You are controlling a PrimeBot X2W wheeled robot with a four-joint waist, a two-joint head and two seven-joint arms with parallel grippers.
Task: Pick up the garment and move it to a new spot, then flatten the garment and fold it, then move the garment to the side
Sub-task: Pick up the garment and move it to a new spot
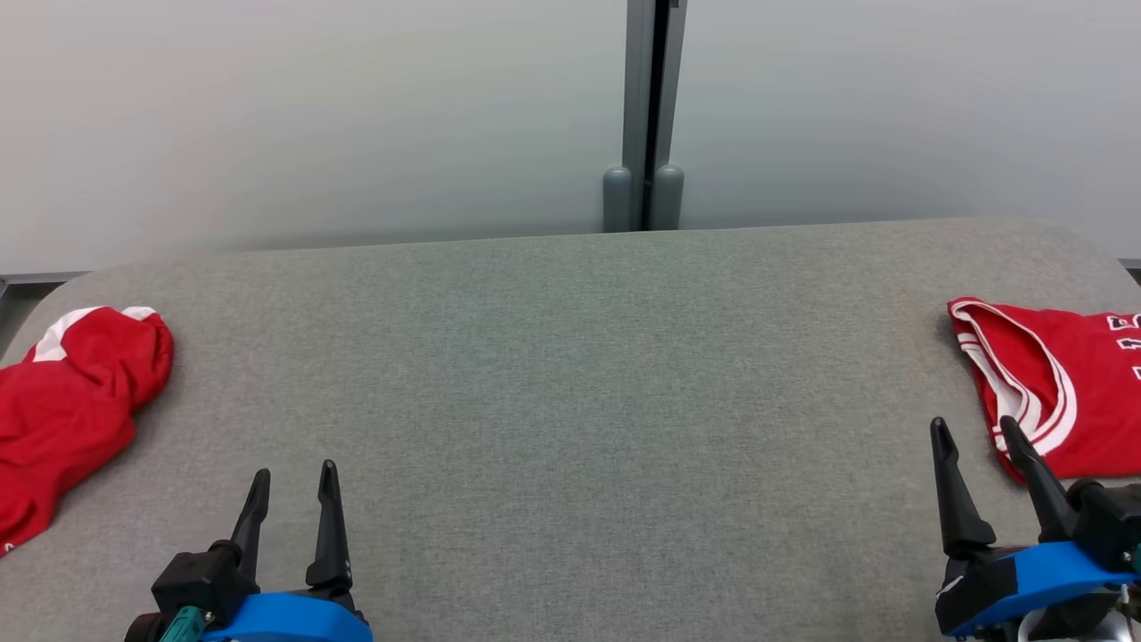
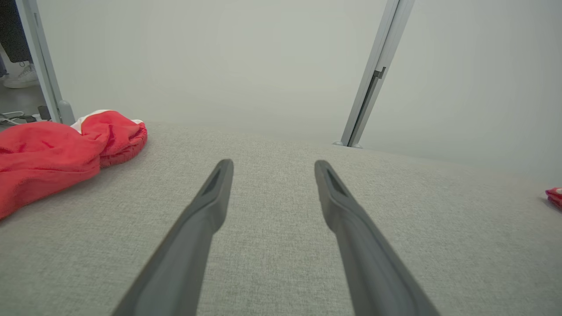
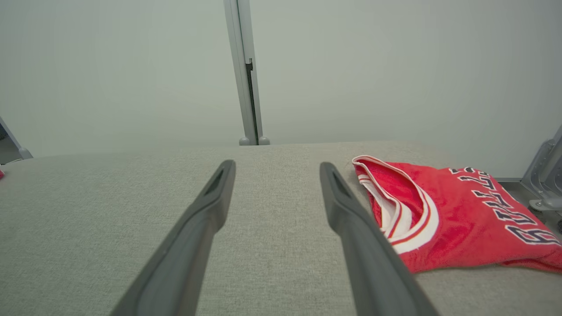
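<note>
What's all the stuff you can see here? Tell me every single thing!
table: one, grey cloth top, spread across the middle
crumpled garment: one, red with white trim, bunched at the table's left edge
jersey: one, red with white trim and dark letters, lying flatter at the table's right edge
wall panels: two, pale grey, behind the table
post: one, grey, between the panels
shoe: one, white, on the floor beyond the left panel
left gripper: one, dark fingers on a blue mount, open and empty, over the table's near left
right gripper: one, same colours, open and empty, near right, close to the jersey
</note>
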